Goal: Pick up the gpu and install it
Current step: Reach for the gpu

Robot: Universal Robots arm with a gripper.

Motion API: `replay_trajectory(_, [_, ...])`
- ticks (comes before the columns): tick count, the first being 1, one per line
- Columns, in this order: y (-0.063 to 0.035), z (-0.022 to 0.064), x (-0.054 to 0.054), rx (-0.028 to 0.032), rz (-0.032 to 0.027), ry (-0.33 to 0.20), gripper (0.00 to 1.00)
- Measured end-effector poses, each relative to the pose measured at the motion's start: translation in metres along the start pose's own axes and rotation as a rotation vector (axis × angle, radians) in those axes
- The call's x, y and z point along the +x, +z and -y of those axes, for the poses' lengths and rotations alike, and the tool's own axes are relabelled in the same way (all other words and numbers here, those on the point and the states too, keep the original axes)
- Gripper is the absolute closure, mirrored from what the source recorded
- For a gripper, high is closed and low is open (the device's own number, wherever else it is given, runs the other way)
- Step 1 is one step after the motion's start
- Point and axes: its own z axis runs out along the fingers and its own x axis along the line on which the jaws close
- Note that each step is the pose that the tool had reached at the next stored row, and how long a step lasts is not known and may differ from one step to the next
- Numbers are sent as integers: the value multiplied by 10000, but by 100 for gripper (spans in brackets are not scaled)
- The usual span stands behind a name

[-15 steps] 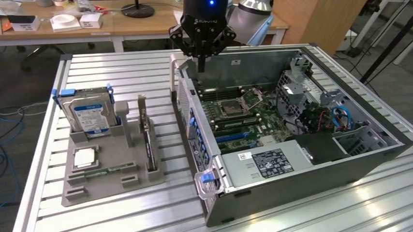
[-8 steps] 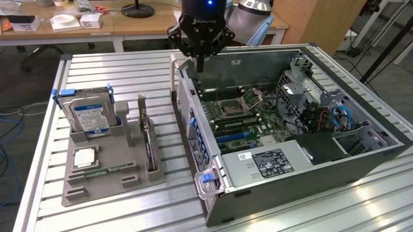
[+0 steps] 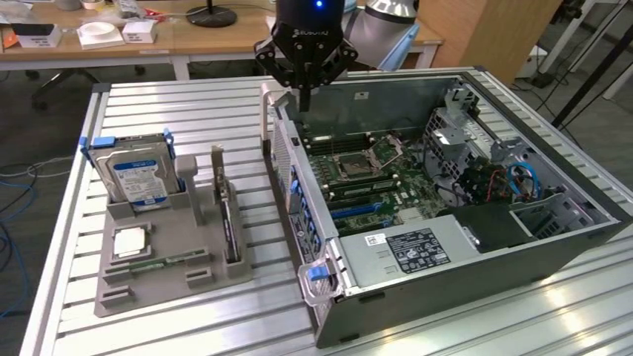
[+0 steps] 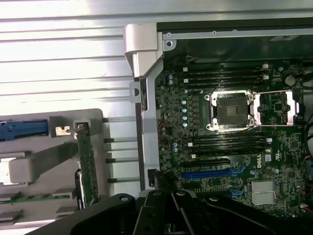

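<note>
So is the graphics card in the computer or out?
Out: the graphics card stands on edge in the gray tray beside the computer.

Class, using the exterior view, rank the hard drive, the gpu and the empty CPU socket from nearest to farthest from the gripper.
1. CPU socket: inside the open case, closest to the gripper.
2. gpu: on edge in the gray holder, beside the case.
3. Hard drive: holder's far side, toward the exterior view's left.

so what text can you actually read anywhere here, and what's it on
"ROBOTIQ": on the hand, faint.
"DELL": on the motherboard, printed sideways.
Drive label: blue and white, print too small to read.
Power supply label: too small to read.
</note>
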Motion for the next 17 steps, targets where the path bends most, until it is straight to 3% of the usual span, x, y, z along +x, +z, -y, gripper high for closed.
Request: replay_trajectory(17, [-1, 7, 92, -1, 0, 0, 89])
